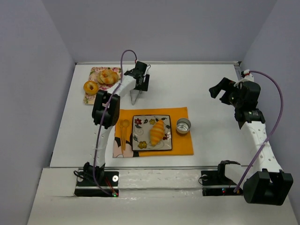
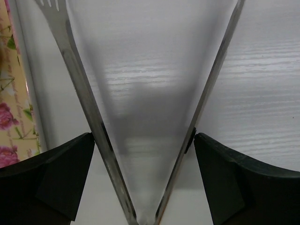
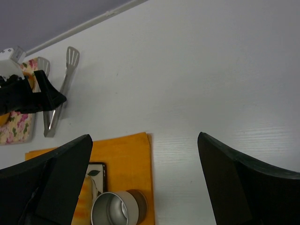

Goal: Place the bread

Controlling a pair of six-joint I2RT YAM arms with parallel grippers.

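At the middle of the bench [image 1: 213,154], on an orange mat [image 1: 180,143], the bread [image 1: 157,132] lies on a square flower-patterned plate [image 1: 166,146]. It rests a little right of the plate's centre, its long axis running near to far and slightly tilted. Just right of the plate, on the same mat, stands a small metal cup [image 1: 183,125]. To the plate's left lie pale yellow utensils [image 1: 123,133].

At the far left corner sits a floral tray [image 1: 94,72] holding a ring-shaped bun [image 1: 90,87] and a swirled bun [image 1: 108,76].

The left pincer [image 1: 139,87] hangs just right of that tray, well beyond the mat. Its fingers [image 2: 51,178] are spread wide. A pair of metal tongs [image 2: 82,93] sits between them, hinge toward the near side and tips toward the far wall. Each arm of the tongs lies against the inner edge of a finger. Whether the fingers press on the tongs or only flank them I cannot tell.

The right pincer [image 3: 145,137] is raised at the right side of the bench, well apart from the plate. Its jaws are wide apart and it has hold of nothing.
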